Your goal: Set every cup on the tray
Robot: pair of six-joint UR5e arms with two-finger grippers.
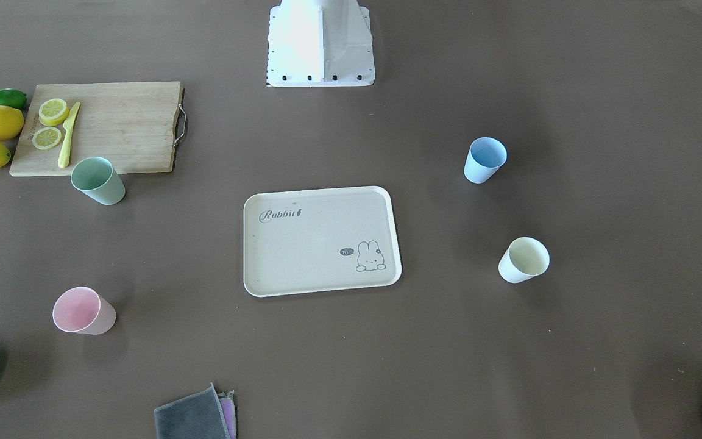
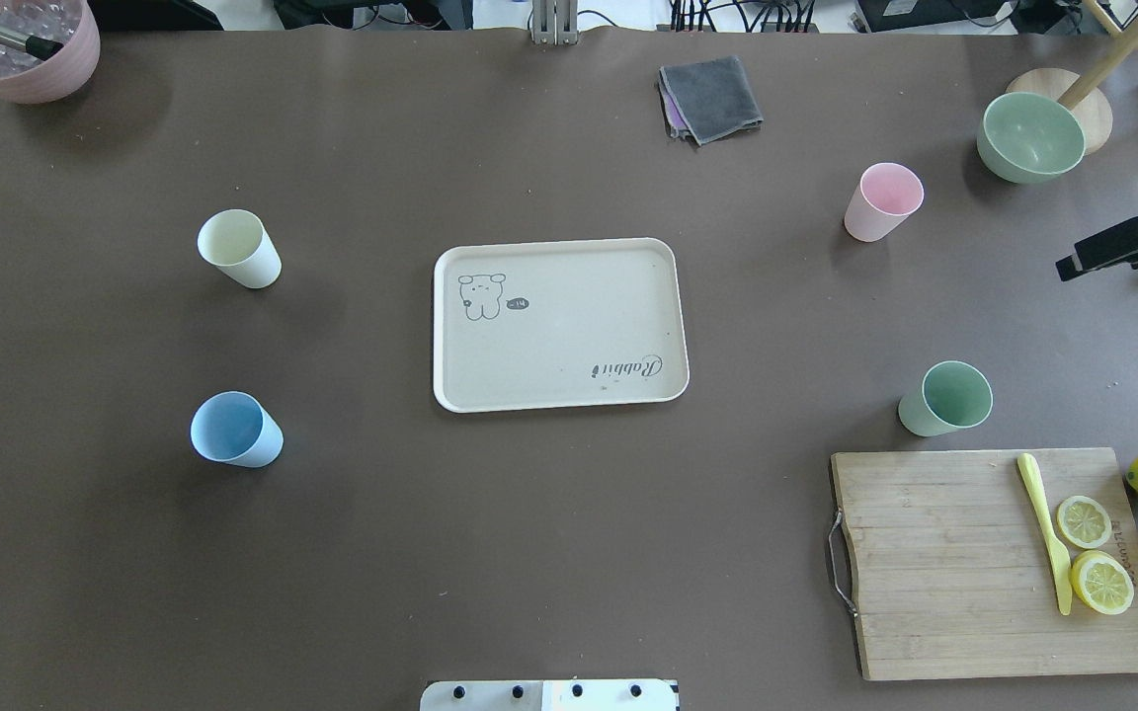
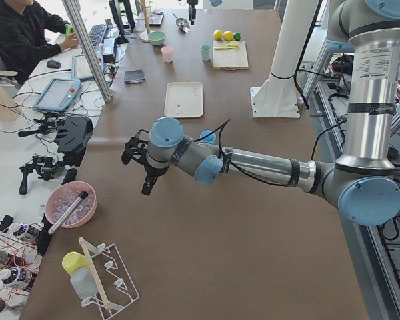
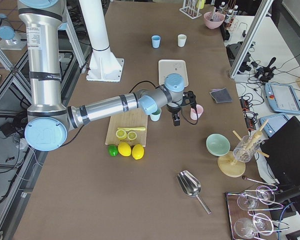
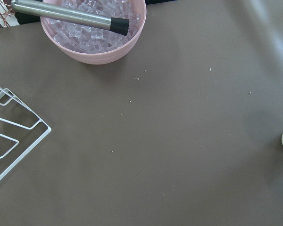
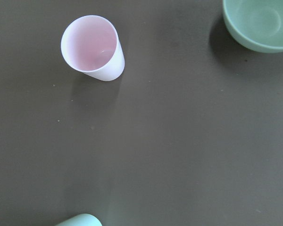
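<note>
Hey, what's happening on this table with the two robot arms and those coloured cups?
The robot is meant to put four cups on the cream tray; none is there yet. The blue cup and cream cup stand on one side of it, the pink cup and mint cup on the other. The right gripper hovers near the pink cup, the left gripper near a pink bowl of ice. Neither touches a cup.

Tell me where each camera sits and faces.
Front-facing: across the table, facing the robot's base.
Overhead: behind the robot, looking down; base edge, right pincer.
Exterior left: table's left end; left arm near.
Exterior right: table's right end; right arm near.
Left wrist: down at ice bowl; no pincer.
Right wrist: down at pink cup, shared with overhead; no pincer.
</note>
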